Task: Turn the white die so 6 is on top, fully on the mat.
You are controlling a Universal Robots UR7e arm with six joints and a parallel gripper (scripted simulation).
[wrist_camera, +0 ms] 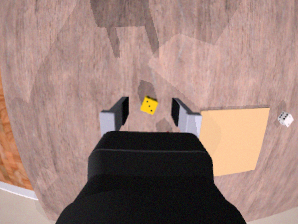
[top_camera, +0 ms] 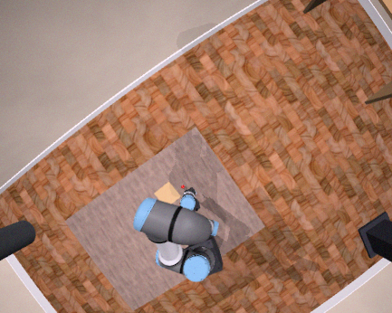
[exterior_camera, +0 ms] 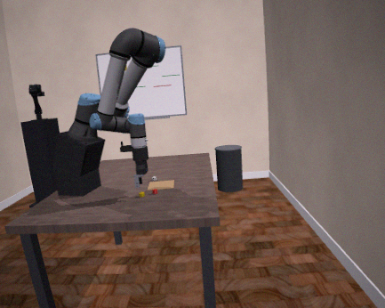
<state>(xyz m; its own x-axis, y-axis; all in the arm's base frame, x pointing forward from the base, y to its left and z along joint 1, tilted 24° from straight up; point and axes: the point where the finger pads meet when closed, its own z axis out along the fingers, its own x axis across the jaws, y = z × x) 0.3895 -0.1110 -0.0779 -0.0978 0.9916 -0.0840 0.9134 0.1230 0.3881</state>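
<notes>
The white die (exterior_camera: pixel 154 178) (wrist_camera: pixel 285 118) sits on the bare table, off the mat, beyond the mat's edge; its pips are too small to read surely, and the arm hides it in the top view. The thin tan square mat (top_camera: pixel 167 194) (exterior_camera: pixel 161 184) (wrist_camera: pixel 235 142) lies flat. The yellow die (exterior_camera: pixel 141 194) (wrist_camera: pixel 149 105) shows three pips on top. The red die (top_camera: pixel 183 186) (exterior_camera: pixel 155 191) sits near the mat; the gripper mostly hides it in the wrist view. My gripper (exterior_camera: pixel 139 181) (wrist_camera: pixel 150 106) is open and empty, pointing down above the table, with the yellow die seen between its fingers from above.
The brown table (top_camera: pixel 109 222) (exterior_camera: pixel 183 206) (wrist_camera: pixel 55 95) carries the arm's base. The arm's dark pedestal (exterior_camera: pixel 78 165) stands at the left in the exterior view. A dark bin (exterior_camera: pixel 228 169) stands on the floor beyond the table.
</notes>
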